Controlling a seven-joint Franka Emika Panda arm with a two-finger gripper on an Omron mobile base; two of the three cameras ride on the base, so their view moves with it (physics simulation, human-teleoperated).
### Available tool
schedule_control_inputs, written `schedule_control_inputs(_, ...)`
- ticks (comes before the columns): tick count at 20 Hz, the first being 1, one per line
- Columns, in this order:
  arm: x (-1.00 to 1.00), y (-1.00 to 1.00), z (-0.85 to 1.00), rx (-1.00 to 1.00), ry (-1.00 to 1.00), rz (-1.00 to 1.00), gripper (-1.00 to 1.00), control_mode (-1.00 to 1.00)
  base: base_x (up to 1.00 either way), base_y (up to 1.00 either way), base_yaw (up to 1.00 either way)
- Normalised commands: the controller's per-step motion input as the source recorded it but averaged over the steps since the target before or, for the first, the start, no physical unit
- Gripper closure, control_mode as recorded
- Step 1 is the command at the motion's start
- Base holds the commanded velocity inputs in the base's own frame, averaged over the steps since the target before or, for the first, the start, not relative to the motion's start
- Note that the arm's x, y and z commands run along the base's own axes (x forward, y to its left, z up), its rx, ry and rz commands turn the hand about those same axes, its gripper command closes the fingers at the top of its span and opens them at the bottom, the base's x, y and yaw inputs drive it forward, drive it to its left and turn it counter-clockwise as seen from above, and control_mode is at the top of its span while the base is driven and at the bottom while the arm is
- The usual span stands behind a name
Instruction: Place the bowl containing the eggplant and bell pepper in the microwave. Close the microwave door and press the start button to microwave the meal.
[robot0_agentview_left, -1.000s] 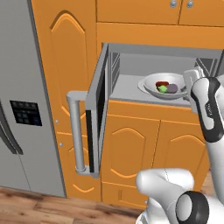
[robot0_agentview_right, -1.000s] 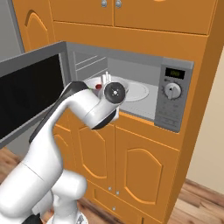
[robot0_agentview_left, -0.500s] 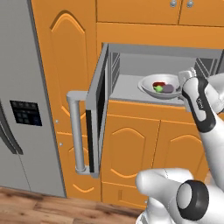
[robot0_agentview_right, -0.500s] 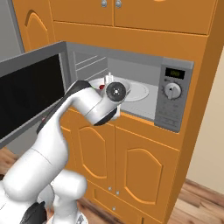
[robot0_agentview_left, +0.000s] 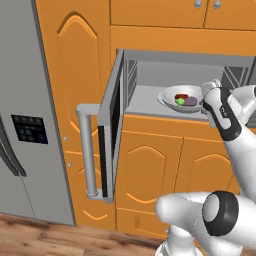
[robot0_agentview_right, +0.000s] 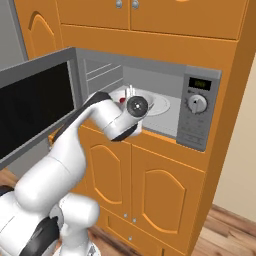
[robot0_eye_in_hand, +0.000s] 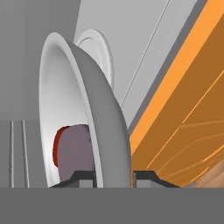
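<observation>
The pale bowl (robot0_agentview_left: 181, 93) is in the open microwave (robot0_agentview_left: 150, 65), near the front of its floor. In it lie the dull purple eggplant (robot0_agentview_left: 191, 101) and the red bell pepper (robot0_agentview_left: 182, 96). My gripper (robot0_agentview_left: 207, 92) is shut on the bowl's right rim. In the hand view the bowl (robot0_eye_in_hand: 109, 113) stands edge-on between my fingertips (robot0_eye_in_hand: 83, 176), with the eggplant (robot0_eye_in_hand: 76, 151) and bell pepper (robot0_eye_in_hand: 56, 148) inside. From the right, my arm hides most of the bowl (robot0_agentview_right: 117, 95). The microwave door (robot0_agentview_left: 112, 125) is swung wide open to the left.
A white turntable plate (robot0_agentview_right: 160, 105) lies on the microwave floor behind the bowl. The control panel (robot0_agentview_right: 196, 115) is on the microwave's right side. The door's long bar handle (robot0_agentview_left: 87, 150) juts out towards the grey fridge (robot0_agentview_left: 25, 125). Orange cabinet doors (robot0_agentview_left: 150, 170) are below.
My hand has edged a little to the left at the microwave's mouth, still gripping the rim. The bowl has barely shifted.
</observation>
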Motion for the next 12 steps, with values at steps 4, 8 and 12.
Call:
schedule_control_inputs(4,0.36,-0.11,0.00,0.00,0.00,-0.01,1.00,-1.00,0.00,0.00,0.00)
schedule_control_inputs(8,0.41,-0.13,0.00,0.00,0.00,0.00,1.00,-1.00,0.00,0.00,0.00)
schedule_control_inputs(12,0.43,-0.16,0.00,0.00,0.00,0.00,1.00,-1.00,0.00,0.00,0.00)
